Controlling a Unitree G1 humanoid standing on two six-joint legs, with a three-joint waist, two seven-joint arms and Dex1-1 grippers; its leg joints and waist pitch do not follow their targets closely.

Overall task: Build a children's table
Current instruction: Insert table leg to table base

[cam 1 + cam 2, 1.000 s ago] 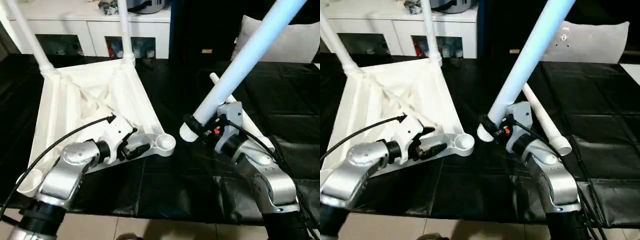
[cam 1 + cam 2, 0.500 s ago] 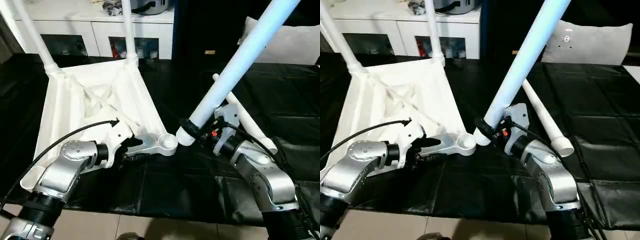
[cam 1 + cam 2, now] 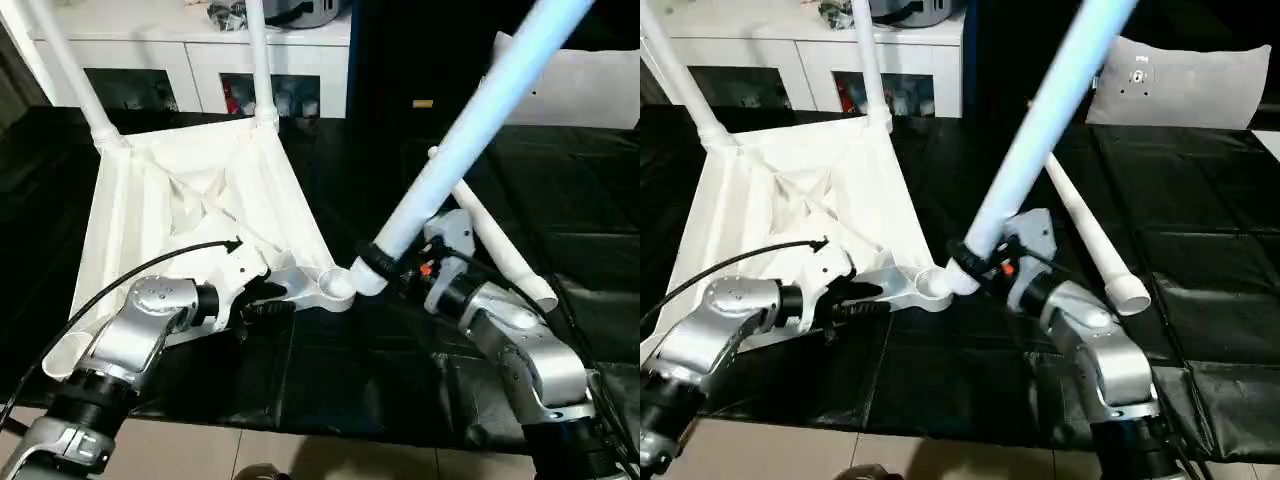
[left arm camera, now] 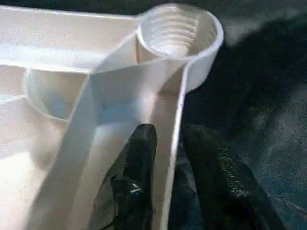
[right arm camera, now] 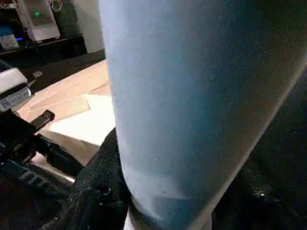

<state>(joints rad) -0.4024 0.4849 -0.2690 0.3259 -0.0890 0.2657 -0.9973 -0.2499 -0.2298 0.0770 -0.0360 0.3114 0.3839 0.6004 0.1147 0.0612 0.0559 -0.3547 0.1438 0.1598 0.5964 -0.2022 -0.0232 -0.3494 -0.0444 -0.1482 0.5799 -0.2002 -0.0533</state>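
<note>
Lying upside down on the black counter, the white tabletop shows its ribbed underside, and two white legs are already stood in its far corner sockets. A spare leg is seen lying flat on the counter beyond the right arm, its long axis running away from the robot.

The fourth leg is held by the right pincer, whose fingers are closed round the tube just above its collared lower end; the tube slants up and away to the robot's right. Its lower end is brought right against the rim of the near corner socket, on the socket's right side, but it is tilted and is judged not yet seated.

The left pincer is set astride the tabletop's near rim just behind that socket, one black finger inside the wall and one outside, nearly closed on the wall; a firm clamp cannot be confirmed.

The coming move is judged to turn on one relation: the socket opens straight upward, while the leg's axis leans well off that line. The leg would have to be raised upright over the socket by the right arm while the corner is steadied by the left.
</note>
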